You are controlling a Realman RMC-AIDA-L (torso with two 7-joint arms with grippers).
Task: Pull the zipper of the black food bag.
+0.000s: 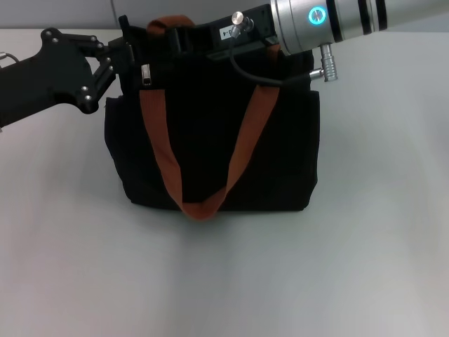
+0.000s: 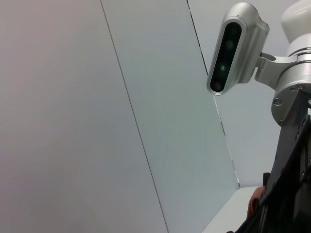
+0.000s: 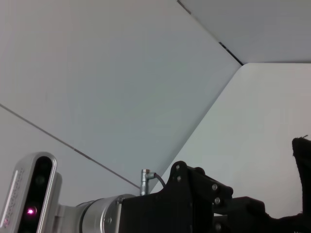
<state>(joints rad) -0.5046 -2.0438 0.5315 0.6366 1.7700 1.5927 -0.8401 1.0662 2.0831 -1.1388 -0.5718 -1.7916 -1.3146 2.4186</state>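
Note:
The black food bag stands upright in the middle of the white table in the head view. One orange-brown handle hangs down the near face. The zipper's small silver pull tab hangs at the bag's top left end. My left gripper comes in from the left and is closed on the bag's top left corner, just above and beside the tab. My right gripper reaches in from the upper right and lies over the bag's top, black against black.
The grey wall runs behind the table. The left wrist view shows the wall, the right arm's silver wrist camera and a sliver of orange strap. The right wrist view shows the left arm's black gripper body.

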